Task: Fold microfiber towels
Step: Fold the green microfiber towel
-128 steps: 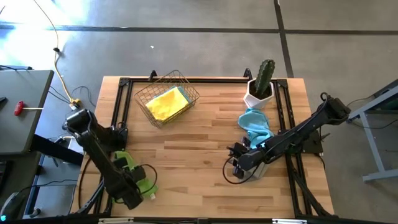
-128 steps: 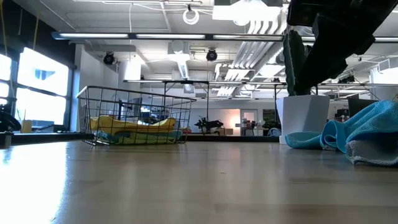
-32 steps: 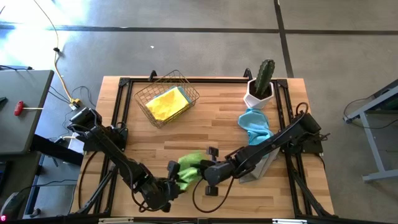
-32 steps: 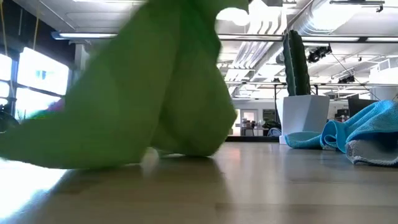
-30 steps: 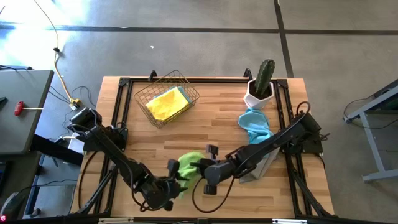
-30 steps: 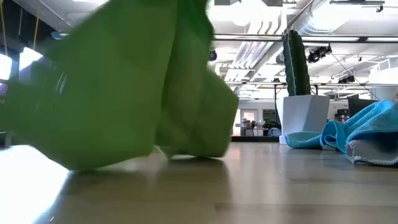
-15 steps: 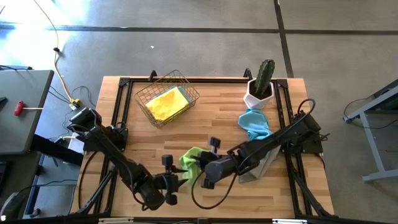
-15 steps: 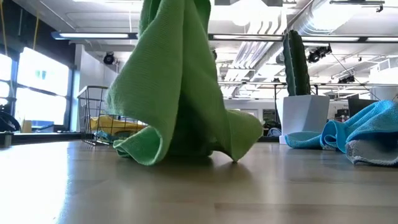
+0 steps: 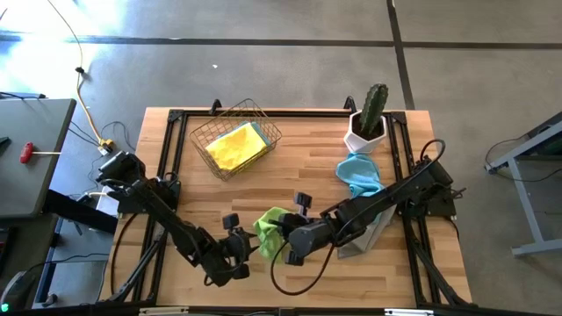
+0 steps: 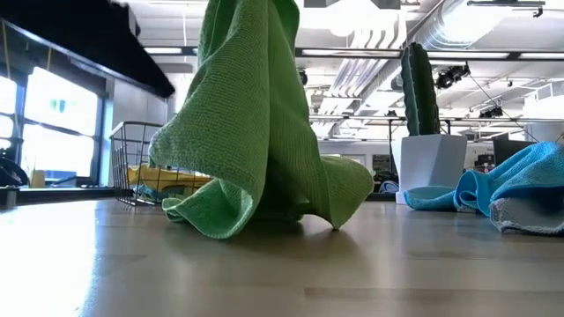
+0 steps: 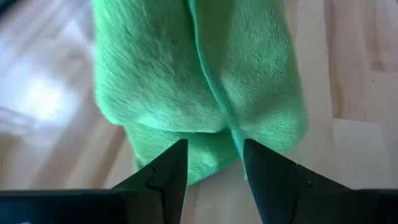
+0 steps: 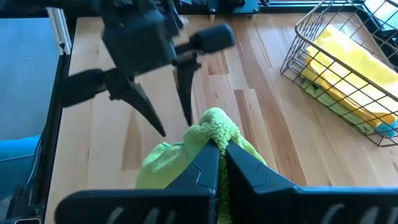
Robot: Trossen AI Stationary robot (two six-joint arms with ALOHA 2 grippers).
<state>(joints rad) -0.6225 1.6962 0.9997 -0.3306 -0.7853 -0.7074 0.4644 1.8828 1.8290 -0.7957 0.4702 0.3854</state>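
A lime green microfiber towel stands near the table's front middle, bunched, with its lower folds resting on the wood. My right gripper is shut on its top. My left gripper stands open just left of the towel, its two fingers apart and clear of the cloth. In the left wrist view the green towel fills the space beyond the open fingers. A light blue towel lies at the right. A yellow towel lies in the wire basket. My right gripper pinches a bunched tuft at the towel's top between its two fingers. One layer or several, I cannot tell. The fingers come in slanting from the table's right. The towel hangs below them in loose drapes, slack, its lower end on the table.
The wire basket stands at the far left of centre. A cactus in a white pot stands at the far right. A grey cloth lies under my right arm. Bare wood lies between the basket and the green towel.
The green towel has moved away from the near edge and now hangs narrower and upright from my right gripper, its lower end on the table. My left gripper has moved in toward the table's middle.
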